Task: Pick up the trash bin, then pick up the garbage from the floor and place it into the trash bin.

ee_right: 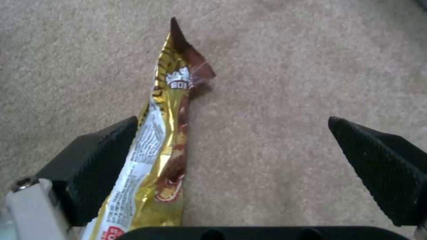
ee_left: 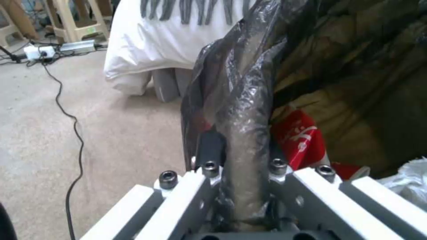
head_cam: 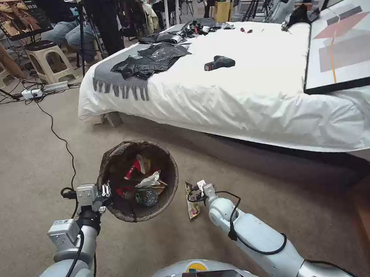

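- The trash bin [head_cam: 138, 180] hangs by its rim in our clenched left gripper [head_cam: 105, 195]; we hold it level.
- Our right gripper [ee_right: 231, 146] is released over the yellow wrapper [ee_right: 164, 140], which lies beside one finger; we should center before closing.

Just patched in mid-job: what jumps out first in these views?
The trash bin, already holding litter, hangs above the carpet with the left gripper shut on its bagged rim. Beside it, the right gripper sits low and open over a yellow snack wrapper on the floor.

Bright, even room light; wrist views soft, head view edge-warped.
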Motion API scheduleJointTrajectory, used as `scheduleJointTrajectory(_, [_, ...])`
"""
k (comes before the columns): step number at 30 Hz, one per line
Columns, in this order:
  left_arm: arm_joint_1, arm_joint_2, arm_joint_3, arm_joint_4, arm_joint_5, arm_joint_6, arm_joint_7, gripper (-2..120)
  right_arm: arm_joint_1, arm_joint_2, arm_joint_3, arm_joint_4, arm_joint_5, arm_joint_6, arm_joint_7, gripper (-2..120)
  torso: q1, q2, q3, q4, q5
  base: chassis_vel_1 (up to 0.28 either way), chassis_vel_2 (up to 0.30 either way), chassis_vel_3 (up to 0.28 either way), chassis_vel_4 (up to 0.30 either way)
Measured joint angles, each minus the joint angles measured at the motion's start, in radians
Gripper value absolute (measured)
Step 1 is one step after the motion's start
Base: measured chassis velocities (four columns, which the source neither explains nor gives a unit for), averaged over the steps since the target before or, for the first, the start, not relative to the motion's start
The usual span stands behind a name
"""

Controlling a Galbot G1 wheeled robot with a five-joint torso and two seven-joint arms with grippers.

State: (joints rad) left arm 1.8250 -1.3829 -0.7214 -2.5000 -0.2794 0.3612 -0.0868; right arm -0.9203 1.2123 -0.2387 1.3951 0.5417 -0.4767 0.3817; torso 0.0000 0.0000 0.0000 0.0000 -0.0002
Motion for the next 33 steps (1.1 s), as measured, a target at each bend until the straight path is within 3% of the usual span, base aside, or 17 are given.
scheduleJointTrajectory(13, [-0.001,0.000,0.011,0.000,0.006,-0.001,0.000,3,0.029,0.056,-0.055,-0.061,-0.004,-0.005,0.034,100,0.000,0.000,0.000,0.0000,0.0000,0.000,0.000,0.000,0.000])
scheduleJointTrajectory(33, [0.001,-0.003,0.014,0.000,0.012,-0.003,0.000,3,0.054,0.140,-0.042,-0.198,-0.024,0.015,0.014,100,0.000,0.000,0.000,0.0001,0.0002,0.000,0.000,0.000,0.000])
